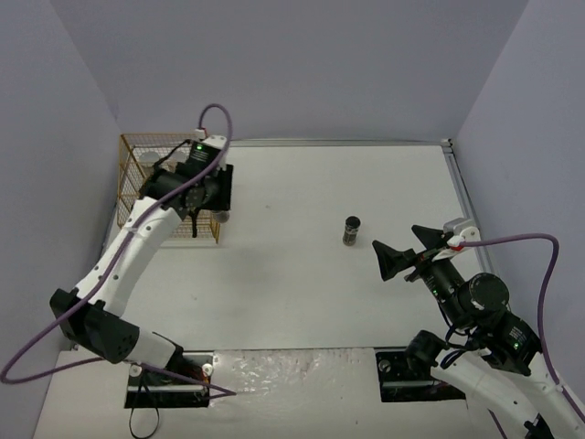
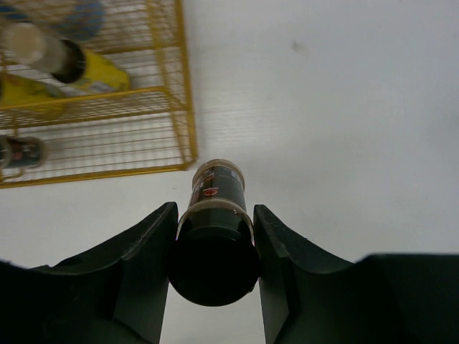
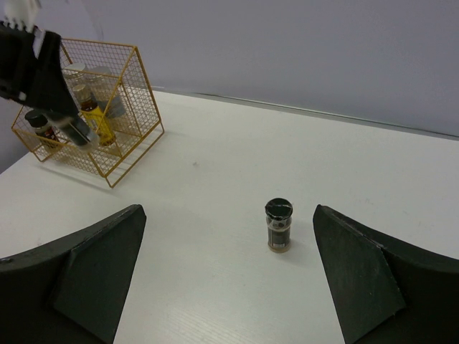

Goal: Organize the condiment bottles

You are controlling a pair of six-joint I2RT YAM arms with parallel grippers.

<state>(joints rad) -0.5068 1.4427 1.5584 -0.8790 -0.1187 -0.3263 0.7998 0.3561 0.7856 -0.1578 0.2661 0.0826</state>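
Note:
My left gripper (image 1: 212,203) is shut on a short dark black-lidded jar (image 2: 215,233) and holds it above the table, just off the front right corner of the yellow wire basket (image 1: 129,155). The basket (image 2: 183,107) holds two slim yellow bottles (image 2: 100,72), two pale blue-labelled jars (image 2: 75,14) and another dark jar (image 2: 21,152). A third dark jar (image 1: 352,230) stands alone on the table; it also shows in the right wrist view (image 3: 278,224). My right gripper (image 1: 409,249) is open and empty, a short way to the right of that jar.
The basket (image 3: 136,93) stands at the table's far left against the wall. Pale walls close in the left, back and right sides. The left arm (image 1: 128,256) stretches along the left side of the table.

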